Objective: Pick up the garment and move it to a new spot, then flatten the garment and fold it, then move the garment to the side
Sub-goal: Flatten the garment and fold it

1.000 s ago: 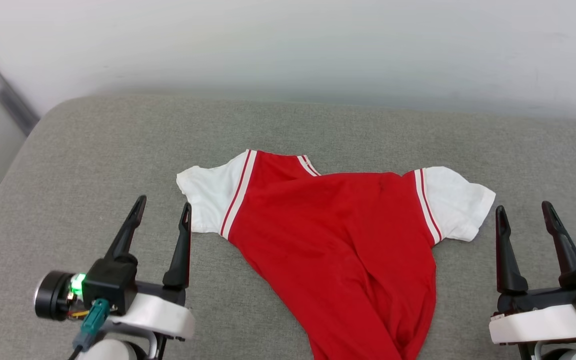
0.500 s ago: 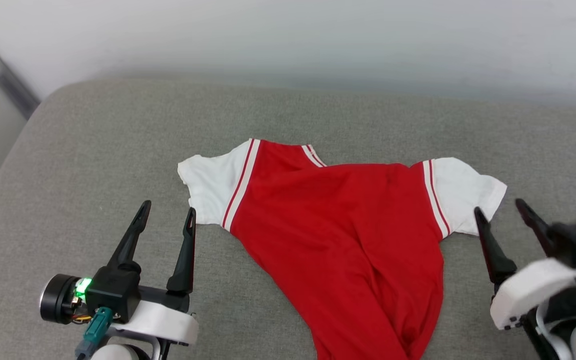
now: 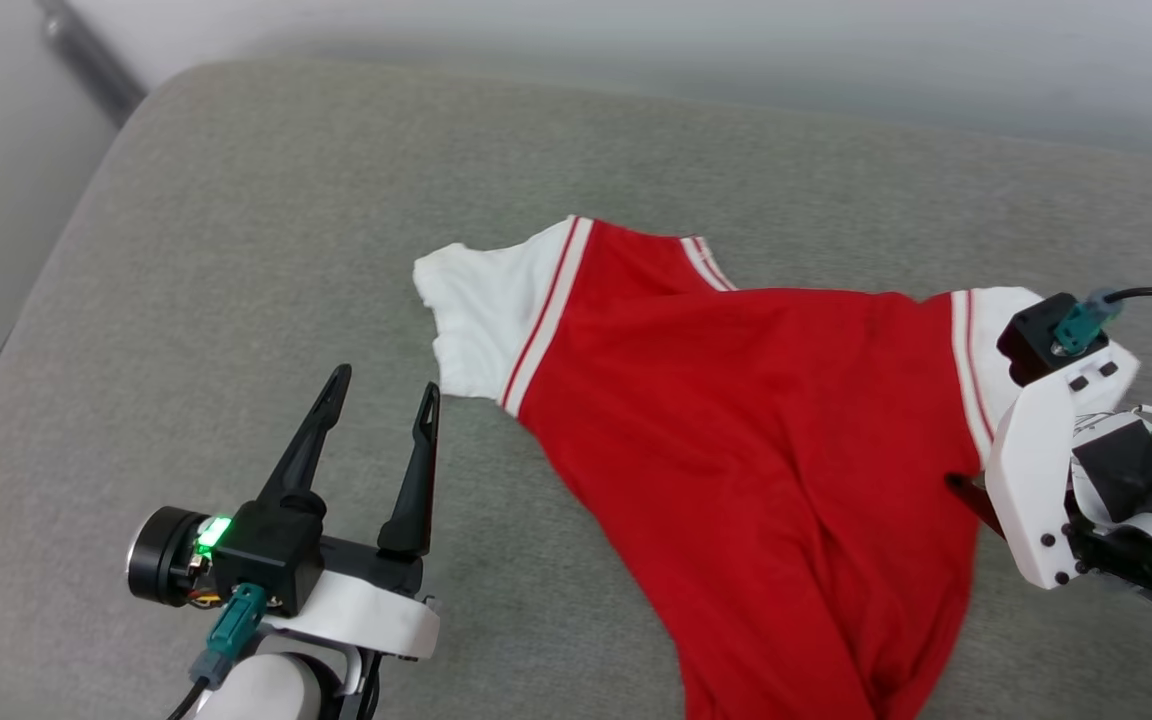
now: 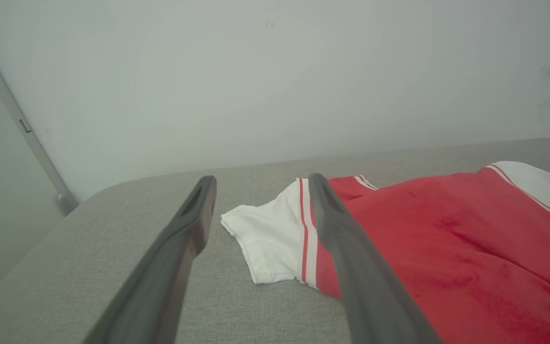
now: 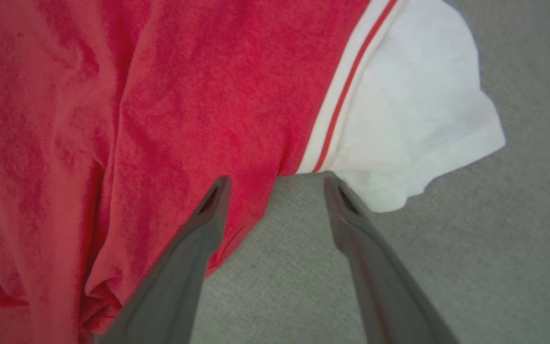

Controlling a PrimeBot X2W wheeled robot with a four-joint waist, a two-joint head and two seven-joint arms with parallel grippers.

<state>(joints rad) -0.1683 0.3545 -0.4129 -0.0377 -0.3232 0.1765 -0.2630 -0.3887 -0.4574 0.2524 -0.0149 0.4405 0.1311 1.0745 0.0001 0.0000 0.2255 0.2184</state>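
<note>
Right gripper (image 5: 275,180) has swung over the garment (image 3: 756,430), fingers spread and empty; left gripper (image 3: 383,385) also spread and empty, but beside the garment

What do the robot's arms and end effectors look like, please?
The left end effector and right end effector each carry two long, tapered dark fingers on a black block with a white shell, a green light and a teal cable plug.

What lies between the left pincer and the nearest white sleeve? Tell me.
Just bare grey cushion between the left pincer and the white sleeve of the shirt; the head view shows it.
</note>
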